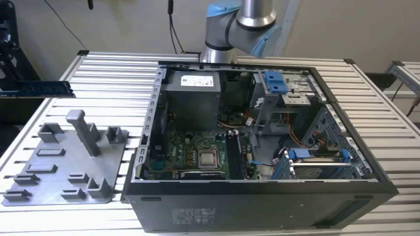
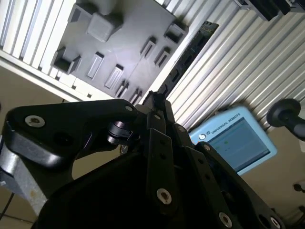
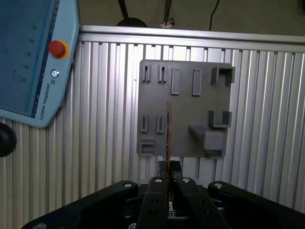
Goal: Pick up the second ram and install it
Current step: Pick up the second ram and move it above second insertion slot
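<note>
one ram stick point(image 1: 43, 89), pinched tight in the jaws of one gripper point(image 3: 168, 168), hanging in the air at the exterior view's left, above one grey plate point(image 1: 62, 169), well clear of one open pc case point(image 1: 262, 201), one blue tablet point(image 3: 24, 62) nearby

A grey fixture plate point(image 1: 62, 169) sits beside an open computer case point(image 1: 262, 209) on a slatted table point(image 1: 111, 78).
</note>
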Action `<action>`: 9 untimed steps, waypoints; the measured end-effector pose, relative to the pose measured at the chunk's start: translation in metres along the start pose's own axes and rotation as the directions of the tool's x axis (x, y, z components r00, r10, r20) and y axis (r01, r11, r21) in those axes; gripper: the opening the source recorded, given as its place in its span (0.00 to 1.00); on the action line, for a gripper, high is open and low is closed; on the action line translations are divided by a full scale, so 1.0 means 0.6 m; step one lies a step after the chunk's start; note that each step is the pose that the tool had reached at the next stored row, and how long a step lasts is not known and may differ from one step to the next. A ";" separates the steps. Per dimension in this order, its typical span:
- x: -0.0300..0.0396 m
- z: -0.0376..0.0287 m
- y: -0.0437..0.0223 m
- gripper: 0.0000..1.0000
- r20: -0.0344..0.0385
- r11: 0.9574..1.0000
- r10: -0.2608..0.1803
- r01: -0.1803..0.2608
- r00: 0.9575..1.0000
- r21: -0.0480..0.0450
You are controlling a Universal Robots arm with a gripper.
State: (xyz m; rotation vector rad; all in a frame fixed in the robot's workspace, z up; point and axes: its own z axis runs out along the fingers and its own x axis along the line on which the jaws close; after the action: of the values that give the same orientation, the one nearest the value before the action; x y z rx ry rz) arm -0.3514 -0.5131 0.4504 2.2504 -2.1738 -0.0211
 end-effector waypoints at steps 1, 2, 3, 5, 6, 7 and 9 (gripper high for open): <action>0.000 0.000 -0.001 0.14 0.000 1.000 0.000 0.000 1.000 0.000; 0.000 0.000 -0.003 0.14 0.000 1.000 0.000 0.000 1.000 0.000; 0.000 0.000 -0.004 0.14 0.000 1.000 0.000 0.000 1.000 0.000; 0.000 0.000 -0.007 0.14 0.000 1.000 0.000 0.000 1.000 0.000; 0.000 0.000 -0.009 0.14 0.000 1.000 0.000 0.000 1.000 0.000; 0.000 0.000 -0.010 0.14 0.000 1.000 0.000 0.000 1.000 0.000; 0.000 0.000 -0.012 0.14 0.000 1.000 0.000 0.000 1.000 0.000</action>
State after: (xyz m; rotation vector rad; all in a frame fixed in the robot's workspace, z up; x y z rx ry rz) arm -0.3443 -0.5131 0.4504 2.2504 -2.1737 -0.0211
